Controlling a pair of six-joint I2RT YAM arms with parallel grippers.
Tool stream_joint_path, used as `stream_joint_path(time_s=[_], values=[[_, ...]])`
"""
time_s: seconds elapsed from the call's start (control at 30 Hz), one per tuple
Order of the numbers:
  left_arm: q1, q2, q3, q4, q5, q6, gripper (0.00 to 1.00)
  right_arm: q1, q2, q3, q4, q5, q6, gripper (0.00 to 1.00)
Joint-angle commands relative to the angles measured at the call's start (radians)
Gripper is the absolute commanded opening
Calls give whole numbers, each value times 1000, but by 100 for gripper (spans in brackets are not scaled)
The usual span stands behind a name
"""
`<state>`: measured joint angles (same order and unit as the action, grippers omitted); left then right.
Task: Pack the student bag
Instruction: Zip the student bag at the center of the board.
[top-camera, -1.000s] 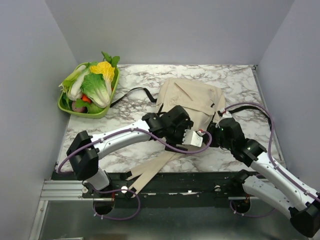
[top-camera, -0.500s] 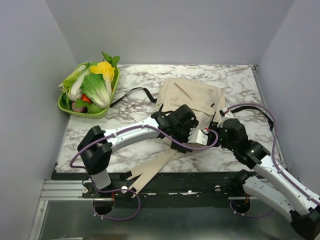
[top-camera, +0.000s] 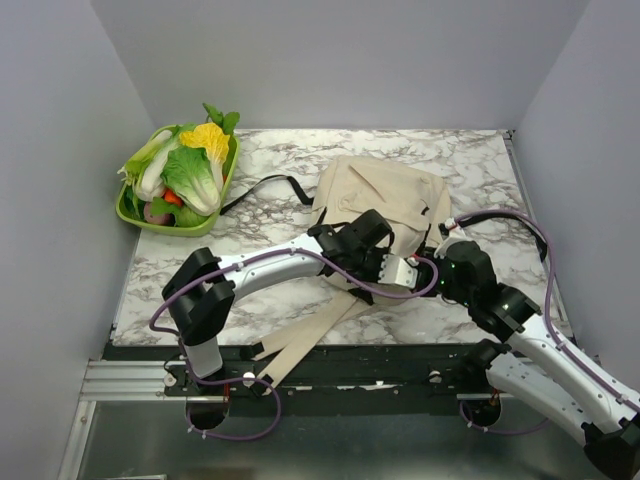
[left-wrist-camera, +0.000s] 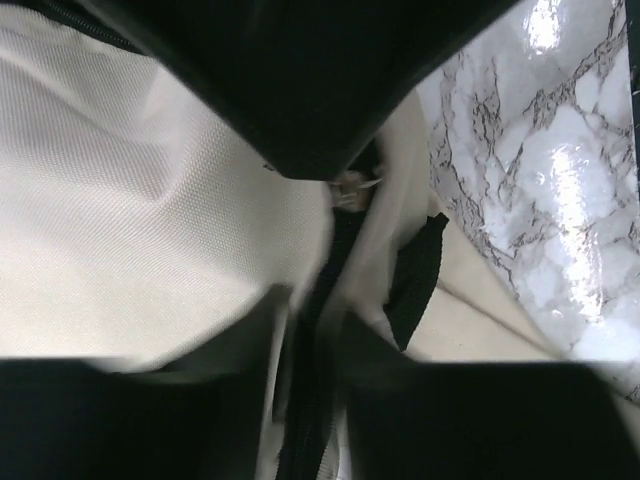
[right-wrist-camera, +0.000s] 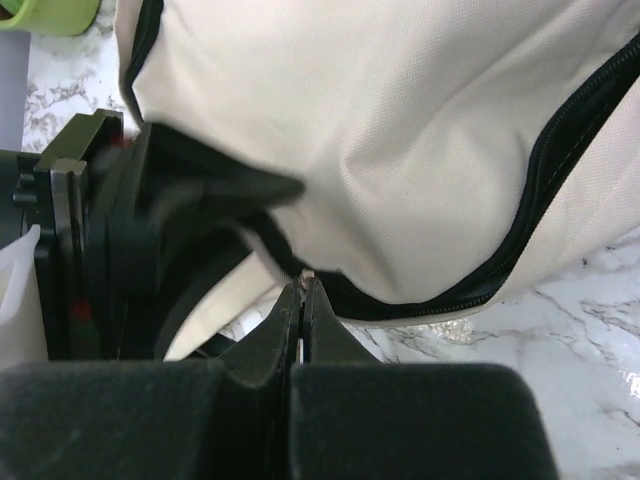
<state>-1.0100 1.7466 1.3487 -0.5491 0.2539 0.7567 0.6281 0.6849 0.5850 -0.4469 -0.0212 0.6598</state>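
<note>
On the marble table, the beige student bag lies flat, just toward 1 o'clock of centre. A green basket of vegetables sits at 10 o'clock. At the bag's 6 o'clock edge the right gripper is clenched on the black zipper trim. The left gripper is partly open.

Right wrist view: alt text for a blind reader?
The right gripper, fingers closed, tips at the black zipper edge of the beige student bag that fills the frame. The left arm sits blurred at left; marble table lower right.
</note>
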Motion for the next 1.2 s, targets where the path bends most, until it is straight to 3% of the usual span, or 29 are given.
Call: stream_joint_path(time_s=[0.0,0.17,0.4,0.43,0.47,0.53,0.63,0.77,0.87,1.17], values=[[7,15,24,1,-25,-42,99,12,-7,-10,4,-8,11,1],[4,4,18,-21,-61,-27,99,13,7,-2,4,-3,3,1],[2,24,35,-75,8,-43,99,13,5,7,-3,6,-2,1],[2,22,27,-63,27,-39,94,13,4,7,-6,9,-2,1],[2,19,27,-63,30,-33,79,13,1,6,-9,9,-2,1],[2,17,29,-51,32,-43,38,13,1,9,-13,12,-3,1],[2,13,30,-48,18,-37,30,13,1,10,-19,15,-9,1],[1,-5,27,-66,13,-20,6,13,14,16,-35,49,-17,1],[-4,-42,9,-78,8,0,0,13,27,26,-74,107,-6,1],[-12,-188,-131,-158,-16,62,0,12,110,150,-294,398,44,1]])
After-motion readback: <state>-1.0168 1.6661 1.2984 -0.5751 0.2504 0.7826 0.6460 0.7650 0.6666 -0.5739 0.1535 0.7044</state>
